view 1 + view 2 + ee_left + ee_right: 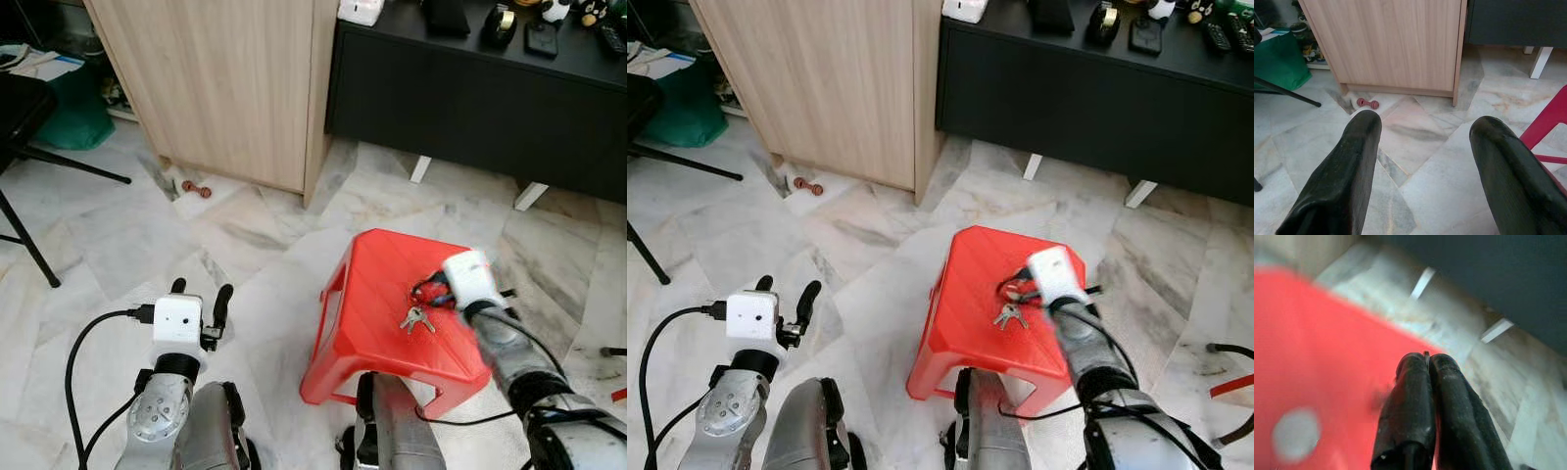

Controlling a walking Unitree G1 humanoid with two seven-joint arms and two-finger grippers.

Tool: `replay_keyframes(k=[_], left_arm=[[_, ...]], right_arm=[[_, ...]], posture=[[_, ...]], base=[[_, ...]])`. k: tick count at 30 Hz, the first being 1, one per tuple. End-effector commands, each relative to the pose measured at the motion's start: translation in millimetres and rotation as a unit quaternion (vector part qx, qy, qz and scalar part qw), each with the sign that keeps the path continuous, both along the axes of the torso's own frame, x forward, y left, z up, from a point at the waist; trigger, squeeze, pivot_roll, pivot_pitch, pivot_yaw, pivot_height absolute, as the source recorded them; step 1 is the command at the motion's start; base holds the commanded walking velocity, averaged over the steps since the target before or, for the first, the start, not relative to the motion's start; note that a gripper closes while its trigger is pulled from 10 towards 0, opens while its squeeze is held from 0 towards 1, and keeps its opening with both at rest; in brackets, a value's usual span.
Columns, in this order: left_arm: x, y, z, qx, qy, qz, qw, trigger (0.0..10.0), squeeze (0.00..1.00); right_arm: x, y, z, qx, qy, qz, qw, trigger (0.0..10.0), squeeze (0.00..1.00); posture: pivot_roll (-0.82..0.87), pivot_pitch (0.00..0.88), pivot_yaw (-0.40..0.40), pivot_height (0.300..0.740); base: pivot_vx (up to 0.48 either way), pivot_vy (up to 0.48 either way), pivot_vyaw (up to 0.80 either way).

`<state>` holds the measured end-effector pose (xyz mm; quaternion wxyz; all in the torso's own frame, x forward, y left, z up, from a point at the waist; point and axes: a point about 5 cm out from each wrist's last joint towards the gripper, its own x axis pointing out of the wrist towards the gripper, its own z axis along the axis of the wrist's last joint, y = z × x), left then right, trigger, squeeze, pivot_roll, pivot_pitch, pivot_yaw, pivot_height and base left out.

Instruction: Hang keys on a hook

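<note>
Clenched shut, the right claw (1427,363) is near the small silver bunch of keys (416,318) atop the red plastic stool (377,284), so hanging remains, while the left claw (1425,161) hangs released beside that stool.

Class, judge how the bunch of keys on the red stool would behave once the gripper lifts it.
The keys would probably dangle and swing, since several loose blades fan from one ring. Being small metal, they likely feel light yet slippery in the right gripper, once lifted from the red stool.
</note>
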<state>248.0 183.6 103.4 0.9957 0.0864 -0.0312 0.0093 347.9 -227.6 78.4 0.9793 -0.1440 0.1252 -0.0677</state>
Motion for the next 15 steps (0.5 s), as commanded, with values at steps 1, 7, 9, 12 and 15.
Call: replay_keyframes(k=[1, 7, 9, 12, 15], left_arm=[[-1.1, 0.3, -6.2, 0.001, 0.015, -0.002, 1.0, 10.0, 0.0], [1.1, -0.5, -7.9, -0.001, 0.016, -0.004, 1.0, 10.0, 0.0], [2.0, 0.0, -7.8, 0.001, 0.016, -0.005, 1.0, 10.0, 0.0], [3.3, 0.9, -7.6, 0.002, 0.015, -0.005, 1.0, 10.0, 0.0], [4.9, 1.9, -7.4, 0.003, 0.014, -0.006, 1.0, 10.0, 0.0]], right_arm=[[-3.8, -12.4, 4.1, 0.031, -0.03, -0.04, 0.998, 0.0, 0.0], [-12.8, -18.2, 18.6, 0.064, -0.108, -0.078, 0.989, 0.0, 0.0], [-19.9, -19.7, 23.8, 0.09, -0.136, -0.099, 0.982, 0.0, 0.0], [-24.9, -18.4, 25.4, 0.112, -0.147, -0.11, 0.977, 0.0, 0.0], [-30.3, -13.0, 27.2, 0.127, -0.155, -0.107, 0.974, 0.0, 0.0]], posture=[[-0.07, 0.213, -0.088, 0.596], [-0.08, 0.202, -0.083, 0.596], [-0.08, 0.198, -0.081, 0.596], [-0.08, 0.192, -0.077, 0.596], [-0.07, 0.184, -0.075, 0.596]], base=[[0.0, 0.0, 0.0], [0.0, 0.0, 0.0], [0.0, 0.0, 0.0], [0.0, 0.0, 0.0], [0.0, 0.0, 0.0]])
